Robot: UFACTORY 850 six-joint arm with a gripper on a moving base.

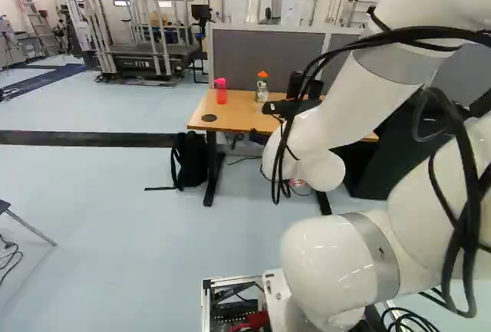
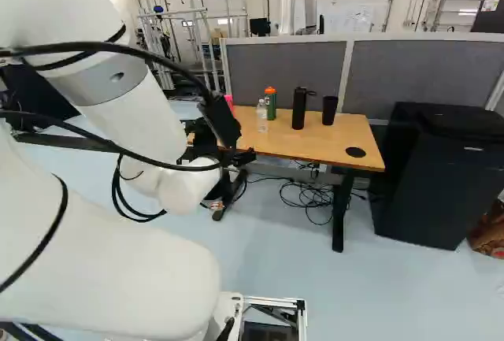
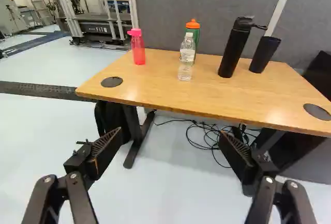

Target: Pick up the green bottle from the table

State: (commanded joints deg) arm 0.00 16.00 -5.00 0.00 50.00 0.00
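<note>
We can see short pale lettering along the dark base of the exercise machine at the back of the room, in the wrist view and the left base view, but we cannot make out its full wording with certainty. We also see a pale label around the clear bottle, its print too small for us to read, and a small pale mark on the front of the black cabinet, where we can make out no letters or numbers.
</note>
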